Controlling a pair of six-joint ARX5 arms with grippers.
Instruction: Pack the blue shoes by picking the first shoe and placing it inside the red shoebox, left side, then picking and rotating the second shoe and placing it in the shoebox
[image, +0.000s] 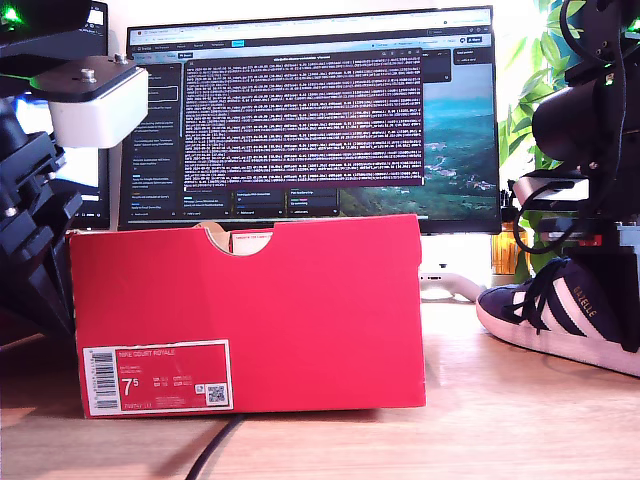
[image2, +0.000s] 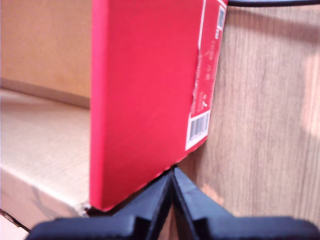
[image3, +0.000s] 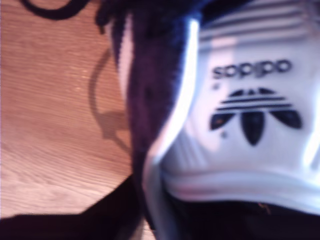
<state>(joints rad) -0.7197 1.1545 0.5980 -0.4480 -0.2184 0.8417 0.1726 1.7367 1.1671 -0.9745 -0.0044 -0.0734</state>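
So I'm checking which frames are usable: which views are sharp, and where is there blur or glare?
Exterior view: sharp, the red shoebox label readable, bright window light beside the monitor. First wrist view: soft, box wall slightly blurred. Second wrist view: slightly blurred, the blue shoe fills the frame, its lace shadow on the table.

1. The large red cardboard shoebox (image: 245, 315) stands on the wooden table (image: 520, 410), toward the exterior view's left.
2. The navy suede sneaker with white stripes (image: 565, 310) lies at the exterior view's right, apart from the shoebox.
3. A wide computer monitor (image: 310, 120) stands behind the shoebox.
4. A black cable (image: 212, 448) runs before the shoebox.
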